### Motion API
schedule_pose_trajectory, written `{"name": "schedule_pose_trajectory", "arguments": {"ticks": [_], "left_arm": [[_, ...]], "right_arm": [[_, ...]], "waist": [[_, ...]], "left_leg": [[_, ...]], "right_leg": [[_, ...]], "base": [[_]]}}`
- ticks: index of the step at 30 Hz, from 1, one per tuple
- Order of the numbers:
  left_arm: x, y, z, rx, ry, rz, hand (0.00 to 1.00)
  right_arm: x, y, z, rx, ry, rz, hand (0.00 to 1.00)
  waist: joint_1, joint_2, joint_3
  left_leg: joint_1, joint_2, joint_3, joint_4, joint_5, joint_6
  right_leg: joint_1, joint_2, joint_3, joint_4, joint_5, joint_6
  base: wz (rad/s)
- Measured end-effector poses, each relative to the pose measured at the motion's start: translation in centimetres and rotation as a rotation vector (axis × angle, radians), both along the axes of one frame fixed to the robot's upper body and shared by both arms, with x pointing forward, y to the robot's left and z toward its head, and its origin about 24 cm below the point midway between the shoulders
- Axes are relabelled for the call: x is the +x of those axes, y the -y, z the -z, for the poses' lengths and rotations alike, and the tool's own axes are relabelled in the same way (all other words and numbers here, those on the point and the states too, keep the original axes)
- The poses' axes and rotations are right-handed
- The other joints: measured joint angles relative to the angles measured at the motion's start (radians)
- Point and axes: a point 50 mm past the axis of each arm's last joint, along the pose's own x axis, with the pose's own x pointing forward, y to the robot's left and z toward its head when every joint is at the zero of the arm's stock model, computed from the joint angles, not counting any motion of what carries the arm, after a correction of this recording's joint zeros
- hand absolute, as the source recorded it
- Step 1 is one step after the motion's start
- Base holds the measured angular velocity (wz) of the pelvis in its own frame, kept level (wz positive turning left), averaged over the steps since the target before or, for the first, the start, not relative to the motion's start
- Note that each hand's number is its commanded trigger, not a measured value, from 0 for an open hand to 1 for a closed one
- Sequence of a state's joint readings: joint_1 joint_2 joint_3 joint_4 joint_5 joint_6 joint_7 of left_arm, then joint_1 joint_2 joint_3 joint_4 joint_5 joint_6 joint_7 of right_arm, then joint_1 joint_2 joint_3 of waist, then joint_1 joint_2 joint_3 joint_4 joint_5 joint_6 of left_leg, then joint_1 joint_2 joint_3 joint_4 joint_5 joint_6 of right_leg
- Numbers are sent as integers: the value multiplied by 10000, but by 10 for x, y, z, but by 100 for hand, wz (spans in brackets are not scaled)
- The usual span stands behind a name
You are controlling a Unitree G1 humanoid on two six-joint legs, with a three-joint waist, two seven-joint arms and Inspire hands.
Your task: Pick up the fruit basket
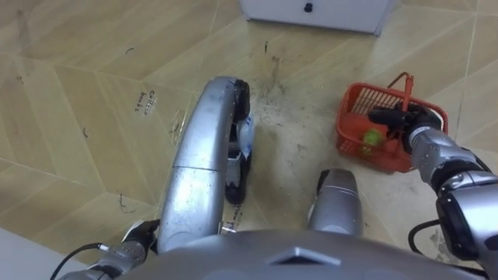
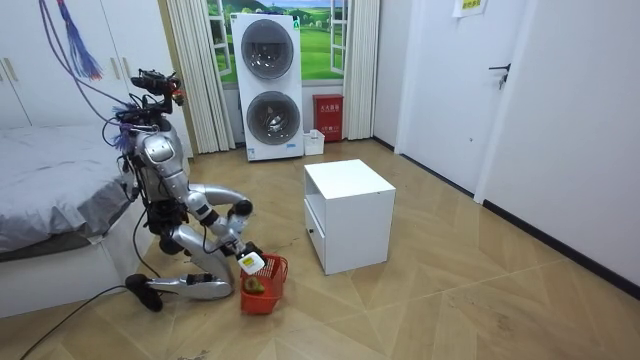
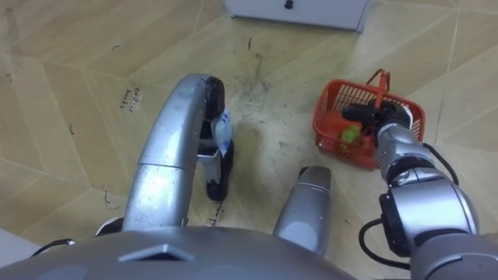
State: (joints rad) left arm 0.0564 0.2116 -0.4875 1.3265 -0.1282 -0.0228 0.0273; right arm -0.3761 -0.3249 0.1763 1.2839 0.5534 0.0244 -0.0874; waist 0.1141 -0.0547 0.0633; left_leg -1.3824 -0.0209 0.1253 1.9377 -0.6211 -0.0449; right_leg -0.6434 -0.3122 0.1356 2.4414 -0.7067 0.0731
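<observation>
Wood floor (image 1: 78,101) | right hand (image 1: 412,124) at red basket (image 1: 354,103) | green fruit (image 1: 373,138) inside

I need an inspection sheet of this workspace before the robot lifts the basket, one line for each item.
surface: wooden floor, dark scuff marks left of the basket.
job's things: red fruit basket on the floor, handle upright, green fruit inside.
clutter: nothing seen.
hands: right hand over the basket, by its handle; left hand low, near the floor.
cables: black cable on the floor by the robot, others along the arms.
surroundings: white cabinet, bed, stacked washing machines.
</observation>
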Motion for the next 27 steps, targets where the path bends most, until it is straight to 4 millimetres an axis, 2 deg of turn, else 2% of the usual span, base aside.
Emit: {"name": "schedule_pose_trajectory", "arguments": {"ticks": [7,9,13,15,17,20,22,24,26,27], "left_arm": [[12,-1,-1,-39,331,-223,0],[13,-2,-2,-18,449,-406,0],[19,-2,-3,-22,610,-414,0],[24,-3,-3,8,719,-396,0],[31,-6,-5,53,930,-607,0],[44,-9,-8,78,1265,-955,0],[55,-11,-11,83,1589,-1232,0],[78,-17,-18,198,2223,-1323,0],[88,-21,-22,267,2577,-1617,0],[94,-24,-25,282,2878,-1910,0]], "right_arm": [[1,-1,0,59,30,-47,100],[2,-3,0,148,83,-122,100],[6,-6,-3,160,178,-327,100],[12,-8,-6,113,354,-596,100],[16,-12,-9,89,505,-847,100],[29,-18,-18,-99,1016,-1429,100],[39,-23,-27,-92,1534,-1690,100],[49,-29,-37,-50,2181,-1963,100],[54,-33,-43,4,2525,-2149,100],[57,-36,-45,21,2654,-2260,100]], "waist": [[-1,-62,4],[-5,-140,36],[-43,-201,43],[-52,-364,48],[-111,-516,-2],[-186,-786,-17],[-280,-852,-19],[-313,-944,-25],[-290,-974,-35],[-230,-976,-35]], "left_leg": [[21,-449,-253,99,15,-32],[171,-481,-295,149,-7,5],[237,-631,-543,272,-15,2],[244,-642,-560,282,-37,42],[353,-813,-675,283,-66,83],[557,-788,-705,261,-228,219],[666,-775,-723,220,-286,331],[744,-741,-739,4,-312,390],[897,-721,-758,-202,-306,410],[1080,-630,-792,-294,-284,453]], "right_leg": [[304,-28,-27,-24,0,-1],[460,-24,-18,-58,0,-1],[744,58,-233,-95,2,-3],[813,50,-299,-117,4,-4],[1135,5,-567,-335,7,-9],[1425,108,-640,-687,-6,-16],[1567,208,-671,-977,-11,-16],[1570,358,-687,-1469,-74,59],[1623,401,-691,-1957,-137,42],[1686,452,-648,-2338,-155,23]], "base": [[0],[-4],[4],[7],[19],[7],[2],[0],[-14],[-34]]}}
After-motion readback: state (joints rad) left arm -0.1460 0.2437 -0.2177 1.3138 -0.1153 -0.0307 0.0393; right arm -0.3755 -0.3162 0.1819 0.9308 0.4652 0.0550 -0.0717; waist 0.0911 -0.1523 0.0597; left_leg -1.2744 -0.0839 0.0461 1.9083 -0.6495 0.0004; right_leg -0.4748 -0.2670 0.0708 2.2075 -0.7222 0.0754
